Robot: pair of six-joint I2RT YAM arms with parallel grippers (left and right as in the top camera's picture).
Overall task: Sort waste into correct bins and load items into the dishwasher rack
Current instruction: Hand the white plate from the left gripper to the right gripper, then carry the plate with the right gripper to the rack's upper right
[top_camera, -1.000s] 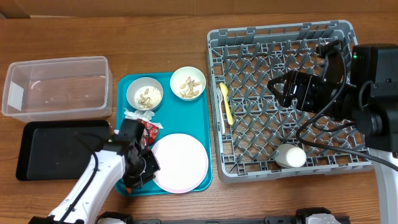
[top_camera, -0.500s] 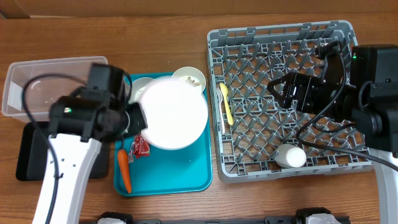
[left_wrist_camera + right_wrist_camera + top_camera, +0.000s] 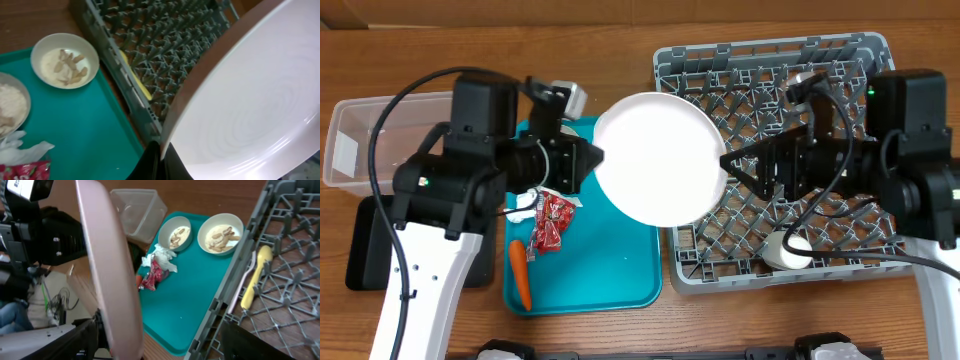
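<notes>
The plate (image 3: 660, 158) is held up on a tilt between the teal tray (image 3: 610, 285) and the dishwasher rack (image 3: 770, 60), and from overhead it hides the rack's near edge. At far left sit the clear tub (image 3: 410, 135) and, at its 6 o'clock, the black tray (image 3: 370, 250). The left gripper (image 3: 590, 160) is clamped on the plate's rim at 9 o'clock. On the teal tray, at the plate's 8 o'clock, lie crumpled paper (image 3: 525, 200), the red wrapper (image 3: 548, 220), whose white print is too small to read, and the carrot (image 3: 520, 275). Two bowls (image 3: 176, 232) of beige scraps sit at the tray's 12 o'clock. The right gripper (image 3: 728, 162) waits at the plate's 3 o'clock with its jaws spread wide around the rim, not pinching it. Inside the rack, a pale yellow utensil (image 3: 255, 280) lies along the 9 o'clock side and a white rounded object (image 3: 788, 250) lies at 6 o'clock.
</notes>
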